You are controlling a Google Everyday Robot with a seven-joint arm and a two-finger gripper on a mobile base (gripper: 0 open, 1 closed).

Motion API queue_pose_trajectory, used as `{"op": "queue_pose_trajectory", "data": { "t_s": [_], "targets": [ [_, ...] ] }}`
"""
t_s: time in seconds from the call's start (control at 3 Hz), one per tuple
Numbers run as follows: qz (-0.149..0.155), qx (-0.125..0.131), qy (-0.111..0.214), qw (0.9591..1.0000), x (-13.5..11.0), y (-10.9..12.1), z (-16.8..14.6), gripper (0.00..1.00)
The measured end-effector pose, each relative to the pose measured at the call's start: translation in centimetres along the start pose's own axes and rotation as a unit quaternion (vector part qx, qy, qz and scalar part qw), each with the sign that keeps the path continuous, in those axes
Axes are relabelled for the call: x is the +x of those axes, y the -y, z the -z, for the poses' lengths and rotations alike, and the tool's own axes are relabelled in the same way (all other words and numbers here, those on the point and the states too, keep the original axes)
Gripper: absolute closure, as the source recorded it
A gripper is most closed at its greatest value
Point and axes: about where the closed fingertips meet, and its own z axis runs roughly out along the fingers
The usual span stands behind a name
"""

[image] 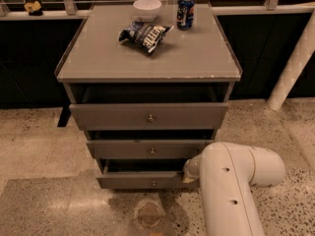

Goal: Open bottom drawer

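Note:
The grey cabinet has three drawers, all pulled out a little. The bottom drawer [142,180] is the narrowest front, low near the floor, with a small brass knob [153,183] at its centre. Above it are the middle drawer [147,149] and the widest top drawer [147,116]. My white arm [231,191] comes up from the lower right. My gripper [189,170] is at the right end of the bottom drawer's front, at its top edge, mostly hidden behind the arm.
On the cabinet top [197,58] lie a chip bag [145,35], a white bowl [147,7] and a blue can [185,12]. A white post [293,68] stands at the right. Speckled floor surrounds the cabinet, with a round mark [149,214] in front.

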Motion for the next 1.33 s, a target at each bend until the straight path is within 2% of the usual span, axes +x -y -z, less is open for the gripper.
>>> {"op": "queue_pose_trajectory", "data": {
  "t_s": [0.67,1.0,1.33],
  "targets": [
    [0.000,-0.009,-0.009,0.9999,0.7,-1.7,-0.5,1.00],
    [0.000,-0.009,-0.009,0.9999,0.5,-1.7,-0.5,1.00],
    [-0.007,-0.019,-0.012,0.9997,0.6,-2.7,-0.7,1.00]
  ]
}}
